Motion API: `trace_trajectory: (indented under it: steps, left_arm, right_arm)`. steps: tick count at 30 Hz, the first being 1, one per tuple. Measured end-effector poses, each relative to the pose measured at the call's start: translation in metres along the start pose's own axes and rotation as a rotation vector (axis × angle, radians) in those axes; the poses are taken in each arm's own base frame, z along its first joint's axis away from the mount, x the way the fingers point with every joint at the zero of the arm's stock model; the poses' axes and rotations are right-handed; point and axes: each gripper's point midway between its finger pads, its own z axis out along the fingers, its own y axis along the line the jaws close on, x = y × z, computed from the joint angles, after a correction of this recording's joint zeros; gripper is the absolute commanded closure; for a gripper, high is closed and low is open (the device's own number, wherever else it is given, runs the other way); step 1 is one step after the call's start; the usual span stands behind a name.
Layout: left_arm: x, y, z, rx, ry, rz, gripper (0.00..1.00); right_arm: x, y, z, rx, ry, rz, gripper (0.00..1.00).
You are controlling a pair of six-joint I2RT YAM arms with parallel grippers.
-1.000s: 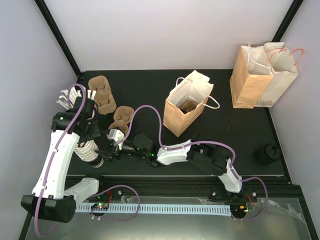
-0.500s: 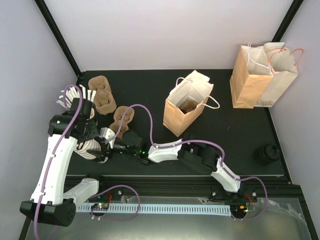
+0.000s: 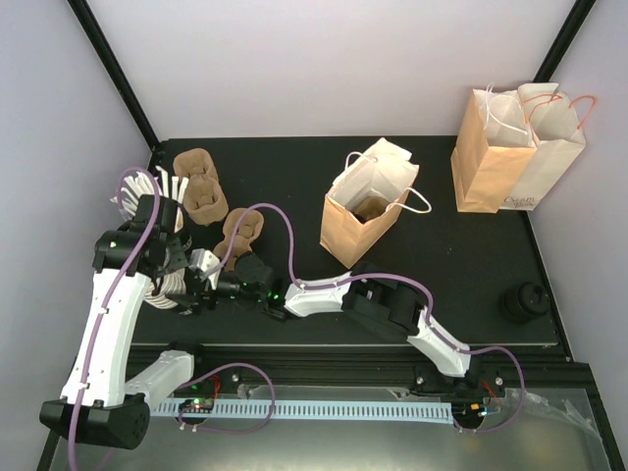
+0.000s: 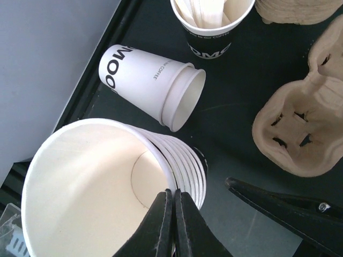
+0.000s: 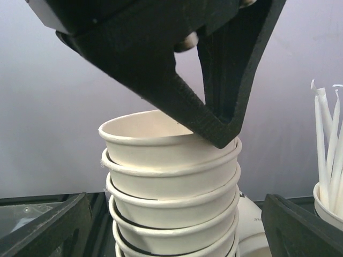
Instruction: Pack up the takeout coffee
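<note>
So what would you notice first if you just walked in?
The tall stack of white cups on the left, its top rim pinched by the left gripper while the open right gripper faces it. Next, two nested cups lying on their side beside it.

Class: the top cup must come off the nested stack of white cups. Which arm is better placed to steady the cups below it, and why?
Likely right. The right gripper sits open with a finger either side of the stack, while the left gripper is shut on the rim of the top cup.
</note>
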Motion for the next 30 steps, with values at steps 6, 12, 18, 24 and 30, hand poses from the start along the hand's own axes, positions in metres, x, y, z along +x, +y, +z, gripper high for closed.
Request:
trace_trajectory:
  steps: [6,12,18,24,30]
  left_arm:
    - [-0.004,0.002,-0.001,-0.004,-0.027,-0.014,0.98]
    - [-0.005,-0.001,-0.001,0.013,-0.029,-0.018,0.98]
    - [0.007,-0.017,-0.001,0.094,0.025,0.011,0.99]
    - [0.009,-0.019,-0.001,0.106,0.037,0.013,0.99]
    - [0.01,-0.021,-0.001,0.115,0.039,0.012,0.99]
  right_arm:
    - [0.0,-0.001,0.003,-0.001,0.003,0.011,0.12]
    - [0.006,-0.008,0.005,0.039,0.029,0.042,0.12]
    - [0.027,-0.012,0.004,0.081,0.113,0.082,0.11]
    - [0.033,-0.012,0.0,0.087,0.113,0.095,0.11]
    - [0.033,-0.013,-0.001,0.089,0.106,0.104,0.11]
